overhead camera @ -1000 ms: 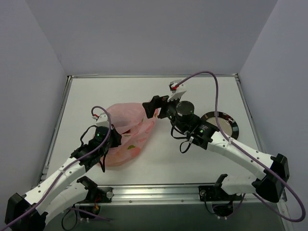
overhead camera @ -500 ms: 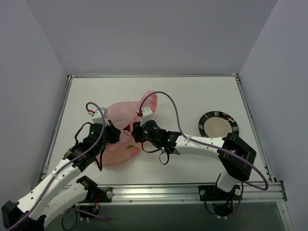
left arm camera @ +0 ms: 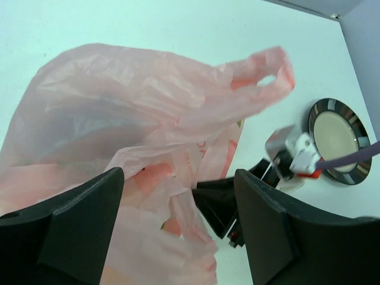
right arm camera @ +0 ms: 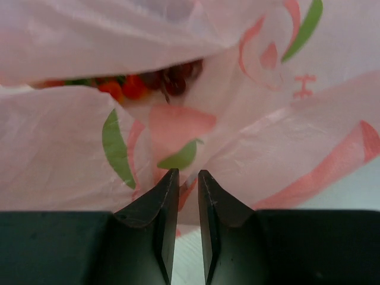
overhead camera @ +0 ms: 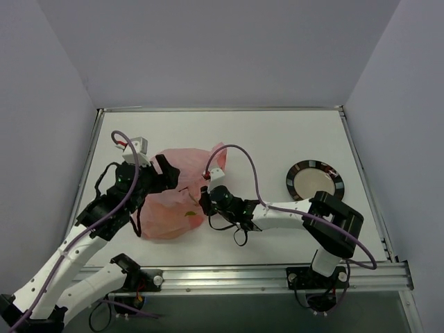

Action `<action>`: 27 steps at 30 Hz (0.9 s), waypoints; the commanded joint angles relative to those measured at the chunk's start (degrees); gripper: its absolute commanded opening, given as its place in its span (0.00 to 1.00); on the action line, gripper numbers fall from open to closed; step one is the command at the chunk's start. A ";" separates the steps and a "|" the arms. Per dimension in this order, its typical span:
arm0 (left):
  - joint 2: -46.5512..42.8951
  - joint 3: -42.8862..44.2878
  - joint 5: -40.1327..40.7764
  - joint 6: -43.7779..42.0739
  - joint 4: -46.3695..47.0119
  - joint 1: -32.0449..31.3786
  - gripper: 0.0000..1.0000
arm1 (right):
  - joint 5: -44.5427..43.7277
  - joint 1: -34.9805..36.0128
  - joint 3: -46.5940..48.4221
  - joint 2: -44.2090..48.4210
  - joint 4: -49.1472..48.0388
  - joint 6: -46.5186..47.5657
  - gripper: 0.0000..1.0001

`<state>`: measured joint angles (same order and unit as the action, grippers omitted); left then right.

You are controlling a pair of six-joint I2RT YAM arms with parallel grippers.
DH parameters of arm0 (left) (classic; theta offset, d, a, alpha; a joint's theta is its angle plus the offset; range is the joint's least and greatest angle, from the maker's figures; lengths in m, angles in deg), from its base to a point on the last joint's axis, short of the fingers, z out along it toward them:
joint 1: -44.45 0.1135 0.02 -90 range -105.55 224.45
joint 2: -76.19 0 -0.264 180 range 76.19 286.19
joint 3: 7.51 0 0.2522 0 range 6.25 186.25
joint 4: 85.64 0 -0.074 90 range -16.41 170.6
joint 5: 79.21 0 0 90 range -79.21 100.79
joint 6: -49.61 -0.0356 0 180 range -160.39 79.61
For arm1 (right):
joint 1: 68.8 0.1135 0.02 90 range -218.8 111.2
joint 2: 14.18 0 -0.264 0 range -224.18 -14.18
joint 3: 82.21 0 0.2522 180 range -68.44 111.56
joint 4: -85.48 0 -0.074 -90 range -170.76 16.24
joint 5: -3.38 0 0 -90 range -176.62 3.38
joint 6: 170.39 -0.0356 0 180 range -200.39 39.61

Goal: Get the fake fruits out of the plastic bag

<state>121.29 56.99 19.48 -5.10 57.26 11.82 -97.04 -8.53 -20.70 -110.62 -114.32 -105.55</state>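
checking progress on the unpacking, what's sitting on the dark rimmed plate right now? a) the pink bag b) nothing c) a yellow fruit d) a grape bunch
b: the plate shows only its bare pale centre in the top view, and the right wrist view shows red-orange fake fruits inside the plastic bag.
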 commanded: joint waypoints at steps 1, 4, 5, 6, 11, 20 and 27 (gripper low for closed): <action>5.24 4.62 2.56 -2.94 -2.59 -0.43 0.75 | -2.85 1.43 -3.45 4.33 -5.29 -1.55 0.15; 12.27 7.09 0.64 -5.75 -4.69 -0.51 0.93 | -3.91 2.13 -4.15 5.30 -4.85 -1.20 0.13; 15.42 7.53 -1.20 -7.76 -4.97 -0.51 0.94 | -4.17 2.22 -5.02 5.82 -5.11 -1.37 0.12; 16.76 8.14 -2.09 -8.65 -5.06 -0.43 0.96 | -4.00 2.22 -5.47 6.00 -5.98 -1.37 0.11; 24.57 8.85 -7.10 -12.69 -2.07 -0.43 0.94 | -3.56 2.22 -7.49 7.76 -8.01 -1.81 0.11; 33.21 12.27 1.84 -14.11 -3.56 -2.80 0.64 | -3.56 2.40 -10.13 10.31 -9.85 -2.25 0.10; 33.65 14.56 17.94 -14.81 -11.65 -6.31 0.79 | -4.26 2.40 -10.48 11.54 -9.51 -2.17 0.09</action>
<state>155.81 68.51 27.63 -19.15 50.16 6.64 -98.90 -6.45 -31.32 -101.97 -120.88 -107.41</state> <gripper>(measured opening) 0.742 0.095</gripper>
